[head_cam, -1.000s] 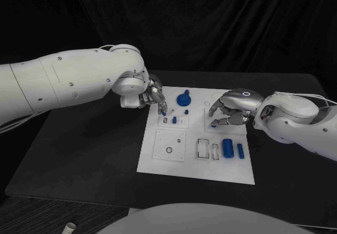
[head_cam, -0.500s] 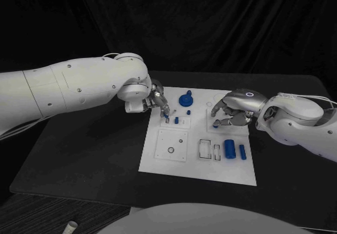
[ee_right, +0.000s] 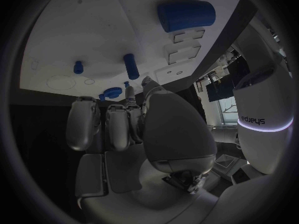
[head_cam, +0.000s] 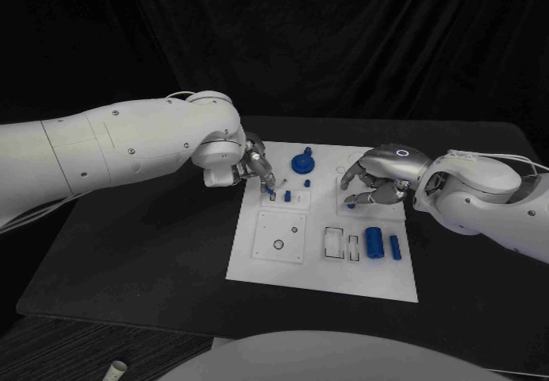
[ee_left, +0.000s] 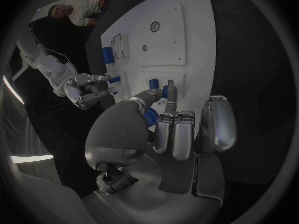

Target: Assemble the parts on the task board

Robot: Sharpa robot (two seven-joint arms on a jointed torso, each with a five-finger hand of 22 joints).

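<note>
Hiding board (head_cam: pixel 272 262) corner, left robot hand (head_cam: pixel 254 169)

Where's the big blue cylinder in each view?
Head: cylinder on the board, just right of the rectangular slots.
Left wrist: cylinder beyond the fingers, beside the slots.
Right wrist: cylinder beside the slots.
Shared landmark: the slots.

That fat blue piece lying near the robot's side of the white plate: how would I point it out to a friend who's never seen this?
Start at the white task board in the middle of the black table. Near its edge closest to the robot, toward the right arm's side, lies a thick blue cylinder. Beside it lies a slimmer blue rod; the cylinder is plainly the fatter of the two.
</note>
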